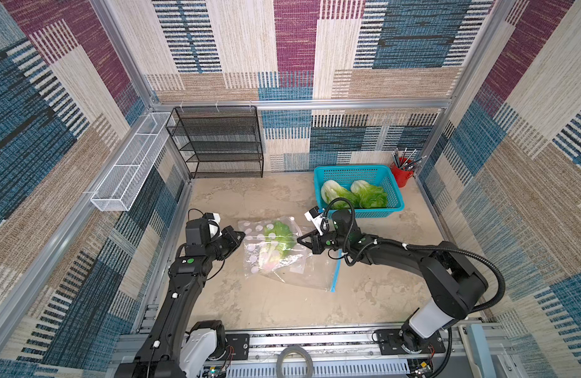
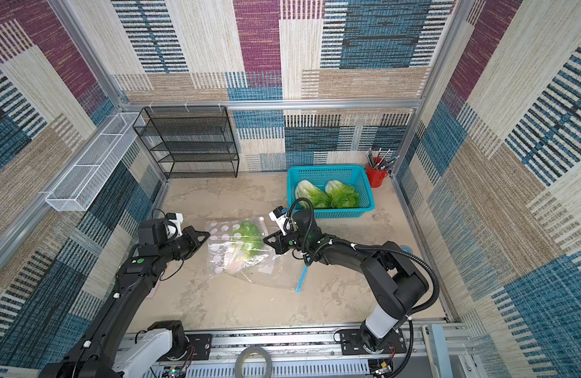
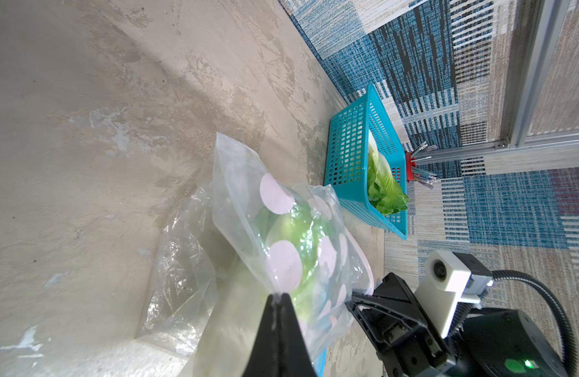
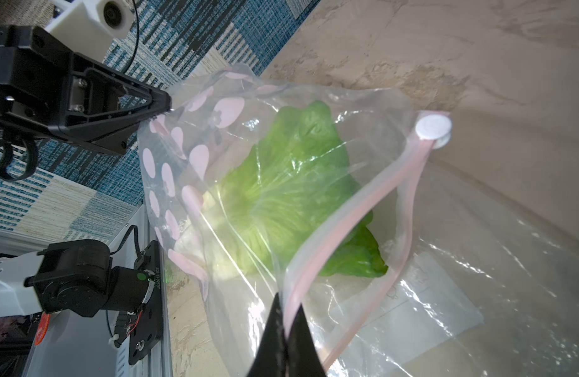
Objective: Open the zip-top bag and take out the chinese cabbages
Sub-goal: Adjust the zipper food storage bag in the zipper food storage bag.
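The left gripper [image 1: 242, 234] pinches the dotted side of the clear plastic zip-top bag [image 1: 254, 258] and the right gripper [image 1: 299, 241] pinches its pink zip strip [image 4: 353, 222], with one leafy green chinese cabbage [image 1: 277, 234] inside and two more cabbages [image 1: 338, 194] in the turquoise plastic basket [image 1: 348, 169], so I think a slow, even pull apart would widen the mouth best.

The clear zip-top bag [image 1: 254, 250] between the black left gripper [image 1: 242, 234] and right gripper [image 1: 299, 239] has pale pink dots, a pink zip [image 4: 347, 222], green cabbage [image 1: 277, 236] inside.

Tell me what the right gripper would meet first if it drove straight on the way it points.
The polka-dot zip-top bag that the right gripper pinches, then probably the chinese cabbage inside. The left gripper lies beyond, clamped on the bag's far edge. Depth is uncertain.
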